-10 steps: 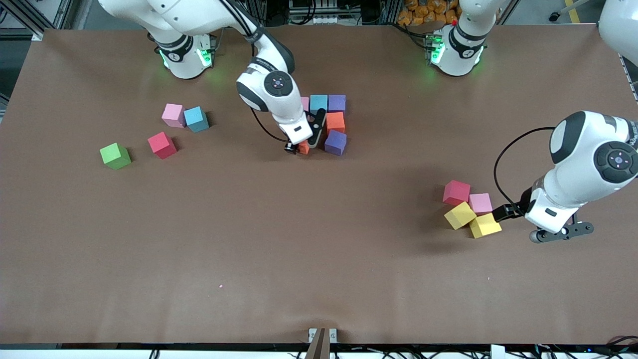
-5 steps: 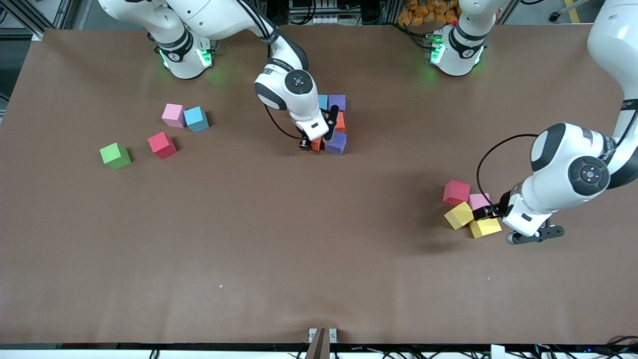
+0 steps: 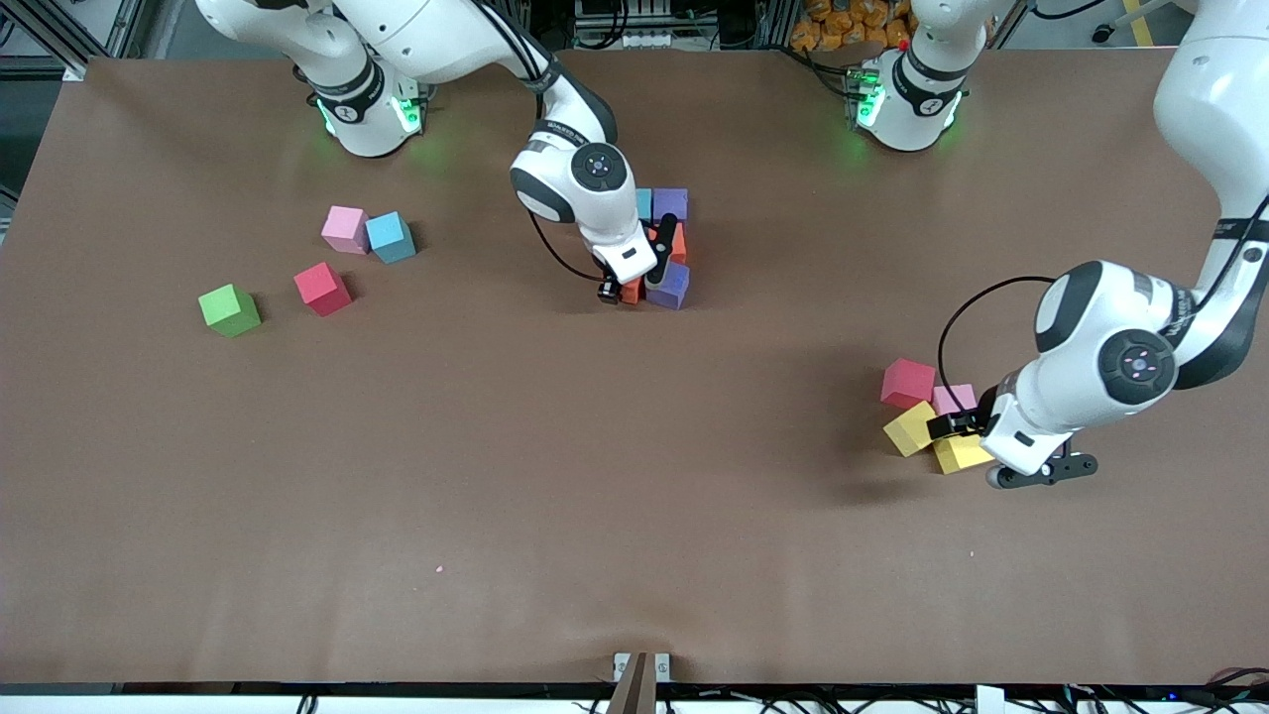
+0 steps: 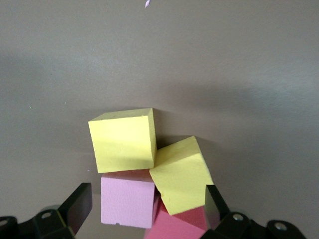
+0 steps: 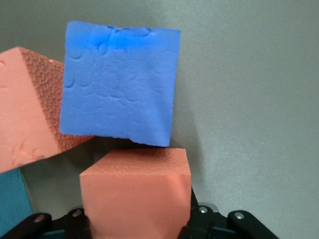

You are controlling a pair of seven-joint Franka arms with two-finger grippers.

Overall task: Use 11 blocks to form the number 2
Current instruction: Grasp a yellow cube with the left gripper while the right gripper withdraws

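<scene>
The number 2 shows only as a tight group of blocks at mid-table: blue (image 3: 642, 201), purple (image 3: 671, 203), orange (image 3: 679, 244) and a turned purple one (image 3: 670, 287); the right arm hides part of it. My right gripper (image 3: 639, 280) is shut on an orange block (image 3: 631, 292) (image 5: 137, 191), low beside the purple block (image 5: 119, 102). My left gripper (image 3: 957, 424) (image 4: 147, 209) is open over a pile toward the left arm's end: red (image 3: 909, 383), pink (image 3: 954, 399) (image 4: 127, 199) and two yellow blocks (image 3: 910, 428) (image 3: 960, 453). Its fingers (image 4: 77, 206) straddle the pink block and one yellow block (image 4: 180, 174).
Loose blocks lie toward the right arm's end of the brown table (image 3: 555, 476): pink (image 3: 345, 228), blue (image 3: 391, 237), red (image 3: 322, 289) and green (image 3: 229, 309).
The right gripper carried the orange block in against the group, beside the purple block. The left gripper moved from the left arm's end in over the pink and yellow blocks.
</scene>
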